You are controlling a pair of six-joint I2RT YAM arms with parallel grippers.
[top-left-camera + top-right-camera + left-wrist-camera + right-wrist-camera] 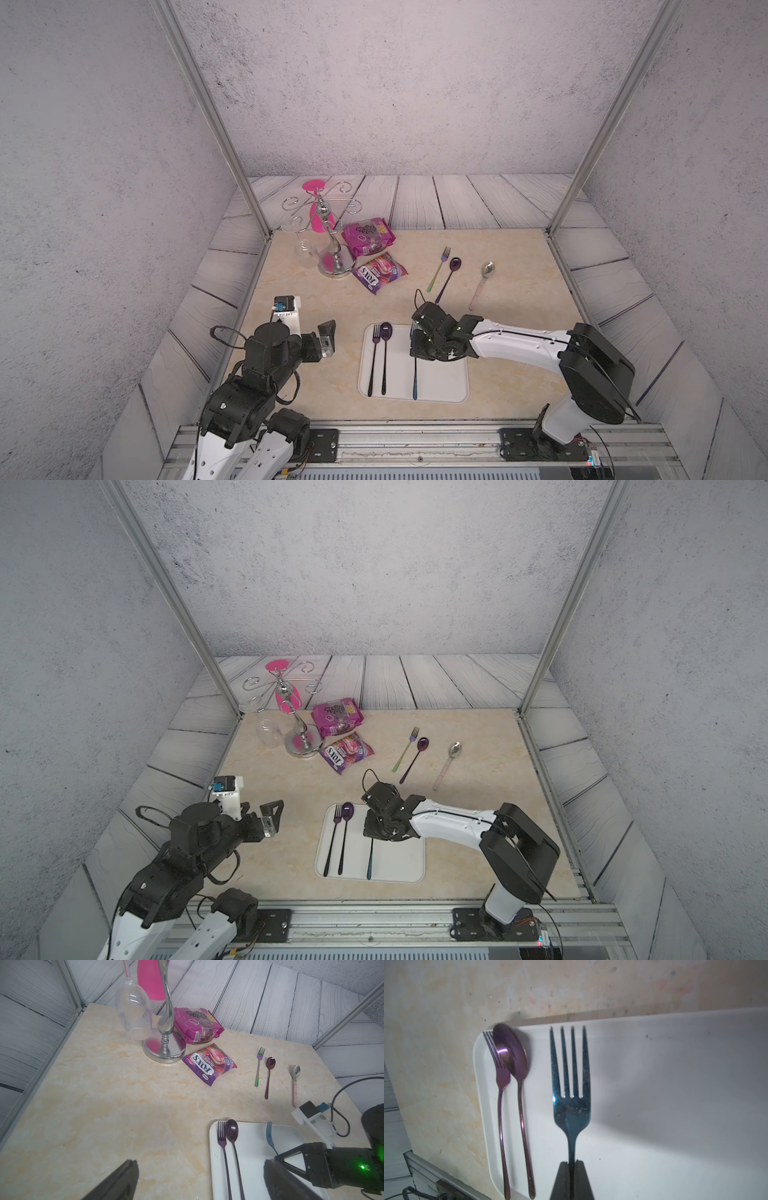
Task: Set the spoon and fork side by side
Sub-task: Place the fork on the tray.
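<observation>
Blue fork [571, 1105], pinched by its handle, points tines-first out of the right gripper [572, 1164]; purple spoon [510, 1053] lies flat to its left

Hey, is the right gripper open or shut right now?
Shut. In the right wrist view, the right gripper is clamped on the blue fork by its handle.

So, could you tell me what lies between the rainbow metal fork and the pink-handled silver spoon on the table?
A small purple metal spoon lies there, close beside the rainbow fork; both top views show it.
</observation>
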